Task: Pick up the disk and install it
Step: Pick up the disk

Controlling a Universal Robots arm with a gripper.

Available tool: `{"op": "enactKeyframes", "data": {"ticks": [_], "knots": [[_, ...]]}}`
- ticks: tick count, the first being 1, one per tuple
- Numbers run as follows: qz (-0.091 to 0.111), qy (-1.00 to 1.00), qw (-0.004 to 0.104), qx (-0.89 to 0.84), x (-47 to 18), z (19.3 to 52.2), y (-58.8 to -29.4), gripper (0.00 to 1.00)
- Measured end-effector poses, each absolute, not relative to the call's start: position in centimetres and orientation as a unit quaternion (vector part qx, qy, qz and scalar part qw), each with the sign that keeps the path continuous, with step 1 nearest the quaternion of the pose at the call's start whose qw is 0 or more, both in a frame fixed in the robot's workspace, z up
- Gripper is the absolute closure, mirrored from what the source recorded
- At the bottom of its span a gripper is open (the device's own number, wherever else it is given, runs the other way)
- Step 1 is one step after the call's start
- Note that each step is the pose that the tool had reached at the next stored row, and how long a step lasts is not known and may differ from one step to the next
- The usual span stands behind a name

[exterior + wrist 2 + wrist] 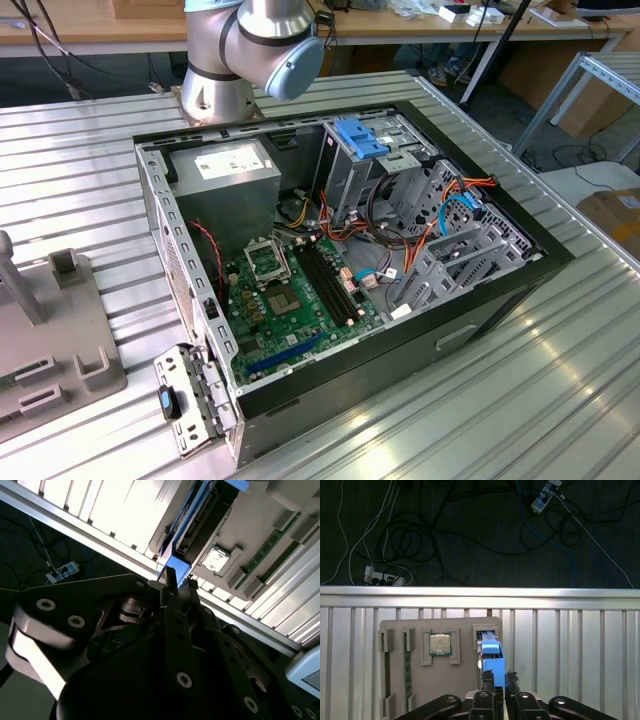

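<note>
My pincer [499, 679] sits right at the blue-framed end of the disk [490, 652] in the first wrist view; clamped or apart, I cannot tell. The disk stands on edge in a grey fixture plate [445, 685], just beside a processor chip [440, 644]. In the exterior view, the plate lies at eight o'clock from the open computer case [500, 300].

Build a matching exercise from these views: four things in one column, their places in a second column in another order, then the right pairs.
Things
1. disk
2. processor chip
3. memory stick
4. computer case

Places
A. lying open on the ribbed table in the exterior view
B. in the square recess of the grey tray
C. standing on edge in the tray, at the pincer
D. in a long narrow slot of the tray

Pairs: 1-C, 2-B, 3-D, 4-A
</note>
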State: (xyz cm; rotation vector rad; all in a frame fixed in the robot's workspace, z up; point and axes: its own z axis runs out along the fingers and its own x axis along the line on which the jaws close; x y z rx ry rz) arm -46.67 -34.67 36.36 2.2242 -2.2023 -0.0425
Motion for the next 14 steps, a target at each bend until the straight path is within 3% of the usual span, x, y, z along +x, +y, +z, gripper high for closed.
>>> {"op": "enactKeyframes", "data": {"ticks": [1, 6, 7, 8, 14], "knots": [[-0.014, -0.704, 0.006, 0.711, -46.7, 36.4, -34.7, 0.76], [-0.014, -0.704, 0.006, 0.711, -46.7, 36.4, -34.6, 0.46], [-0.014, -0.704, 0.006, 0.711, -46.7, 36.4, -34.6, 0.46], [-0.014, -0.704, 0.006, 0.711, -46.7, 36.4, -34.6, 0.40], [-0.013, -0.703, 0.005, 0.711, -46.7, 34.8, -34.6, 0.40]]}}
